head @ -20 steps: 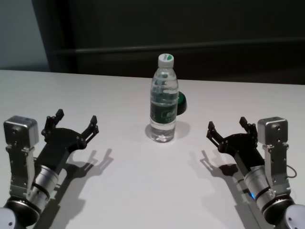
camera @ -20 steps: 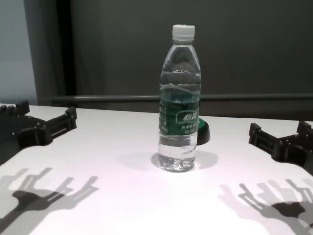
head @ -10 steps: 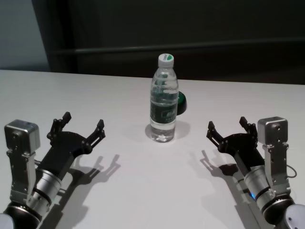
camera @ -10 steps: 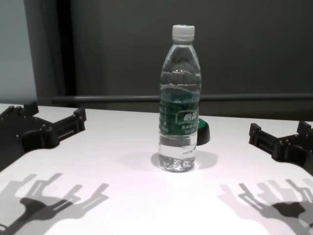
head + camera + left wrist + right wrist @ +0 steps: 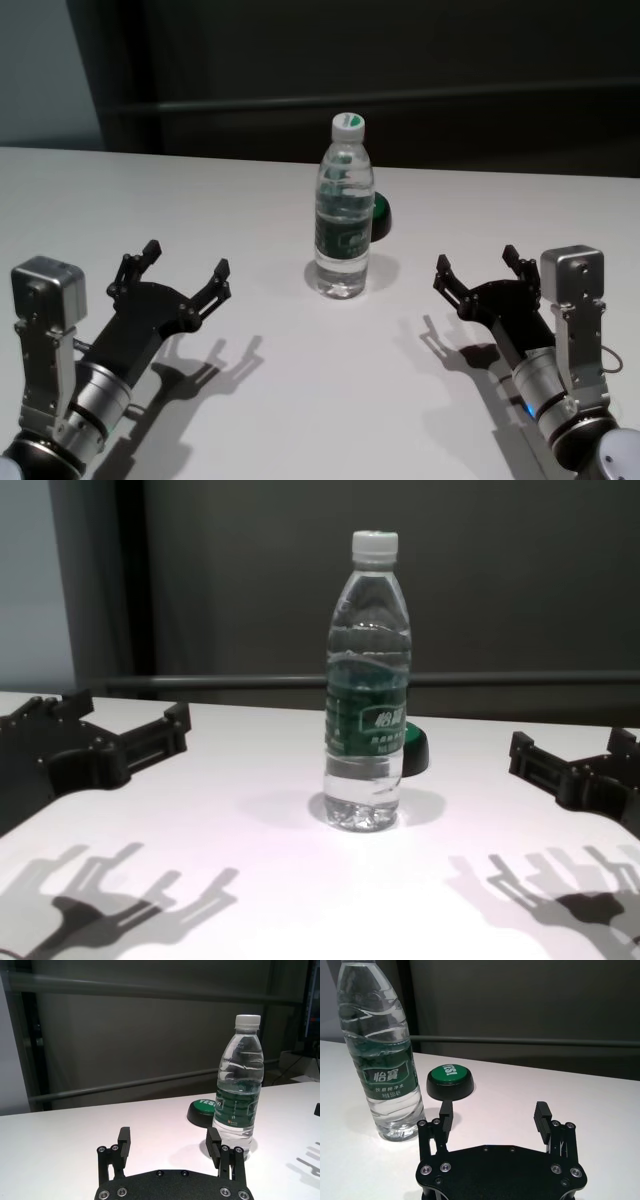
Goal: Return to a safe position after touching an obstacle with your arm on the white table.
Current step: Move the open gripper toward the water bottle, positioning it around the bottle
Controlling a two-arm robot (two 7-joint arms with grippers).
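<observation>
Bottle (image 5: 344, 222) is standing upright at frame center on the white table (image 5: 300, 400), untouched. We are reading this as the approach step, contact not yet made. Our left gripper (image 5: 172, 275) is hovering lower left of the frame, jaws spread wide and empty, apart from the bottle. Our right gripper (image 5: 479, 269) is sitting parked lower right, also wide open. Next we are needing a gentle sideways nudge, then a retreat. A green button (image 5: 381, 217) is sitting just behind the bottle, not blocking the left side.
</observation>
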